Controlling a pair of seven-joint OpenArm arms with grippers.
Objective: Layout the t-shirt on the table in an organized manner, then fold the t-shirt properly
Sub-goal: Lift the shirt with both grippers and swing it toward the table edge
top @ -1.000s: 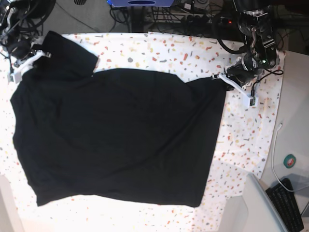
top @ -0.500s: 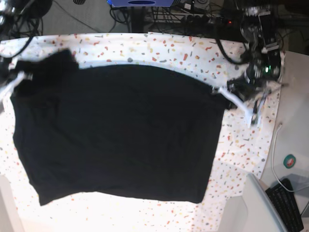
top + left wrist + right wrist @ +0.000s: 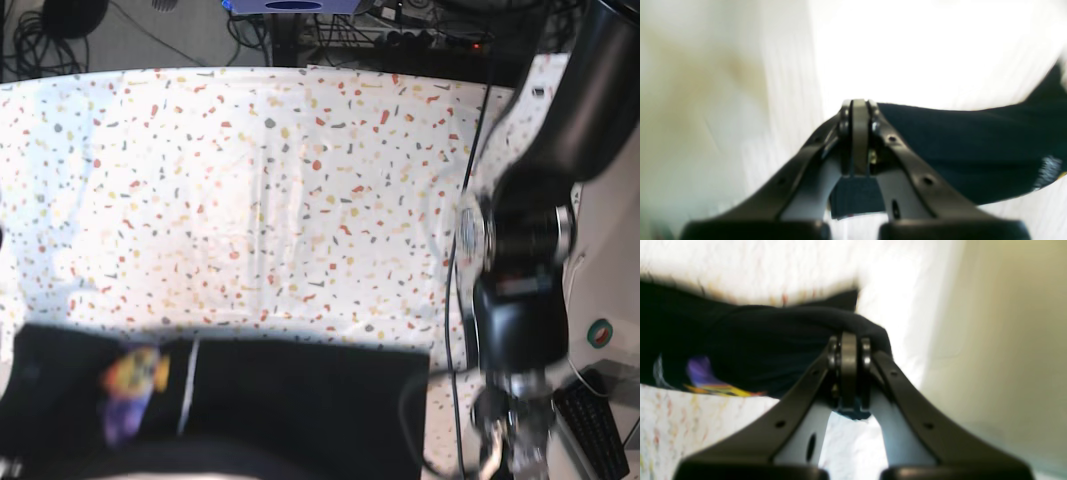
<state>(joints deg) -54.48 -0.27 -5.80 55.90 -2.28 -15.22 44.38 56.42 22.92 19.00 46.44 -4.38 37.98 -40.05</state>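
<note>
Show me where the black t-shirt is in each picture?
Base: the t-shirt lies along the bottom edge.
Left wrist: it fills the right side, pinched in the left gripper.
Right wrist: it fills the left side, pinched in the right gripper.
Shared landmark: its colourful print, except left wrist.

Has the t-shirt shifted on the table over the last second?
Yes. The t-shirt has been pulled toward the base view's bottom edge, baring most of the speckled table.
</note>
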